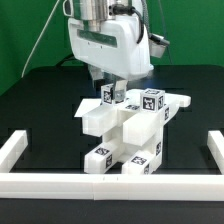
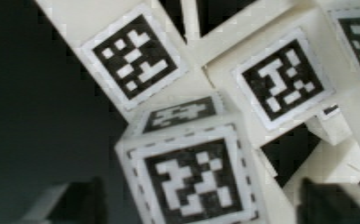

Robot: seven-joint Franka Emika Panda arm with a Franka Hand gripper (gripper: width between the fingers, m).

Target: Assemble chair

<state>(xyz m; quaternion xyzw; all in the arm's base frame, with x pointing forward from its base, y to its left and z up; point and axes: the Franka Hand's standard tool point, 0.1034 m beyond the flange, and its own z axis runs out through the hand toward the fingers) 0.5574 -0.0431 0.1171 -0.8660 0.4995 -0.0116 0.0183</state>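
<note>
The chair (image 1: 128, 135) stands part-built in the middle of the black table: chunky white blocks and a slab, several with black-and-white tags. My gripper (image 1: 112, 90) hangs straight above its top, and its fingers reach down around a small upright tagged block (image 1: 110, 96) at the top of the chair. In the wrist view that block (image 2: 198, 160) fills the space between my dark fingers (image 2: 79, 200), which are at both its sides; the gripper (image 2: 203, 208) is half open and opening. Two more tagged faces of the chair (image 2: 280, 78) lie beyond it.
Long thin white border rails run along the exterior view's left (image 1: 12, 150), front (image 1: 110, 184) and right (image 1: 214, 150). A green wall and cables stand behind the arm.
</note>
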